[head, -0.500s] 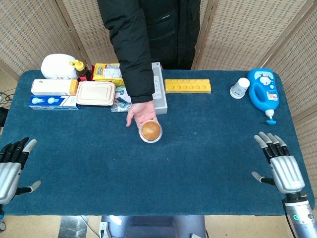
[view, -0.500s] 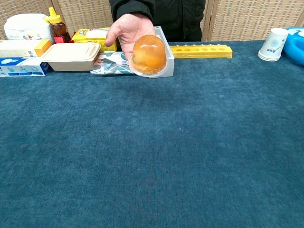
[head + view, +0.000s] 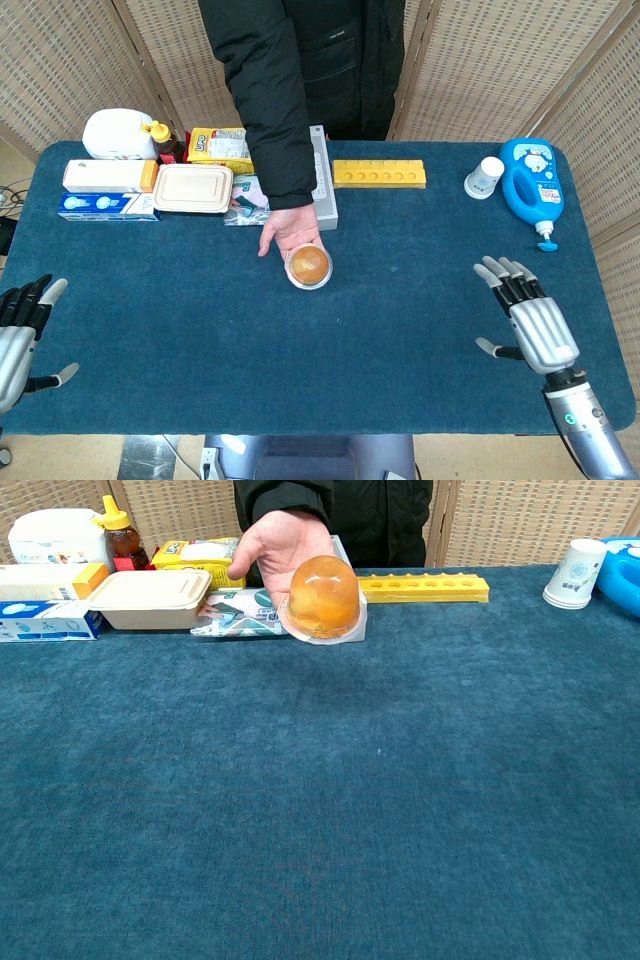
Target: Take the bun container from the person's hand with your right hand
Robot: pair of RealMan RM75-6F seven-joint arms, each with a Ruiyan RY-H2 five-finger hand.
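Observation:
A clear domed bun container with a golden bun inside rests on the person's upturned palm, held above the middle of the blue table. My right hand hovers at the right side of the table, empty, fingers spread, well to the right of the container. My left hand sits at the table's left edge, empty with fingers apart. Neither hand shows in the chest view.
Along the back stand a beige lunch box, white boxes, a yellow packet, a grey tray, a yellow rack, a paper cup and a blue detergent bottle. The person stands behind the table.
My right hand has moved left and forward over the table toward the container. The person's hand with the container shifted slightly to my right. My left hand stayed in place.

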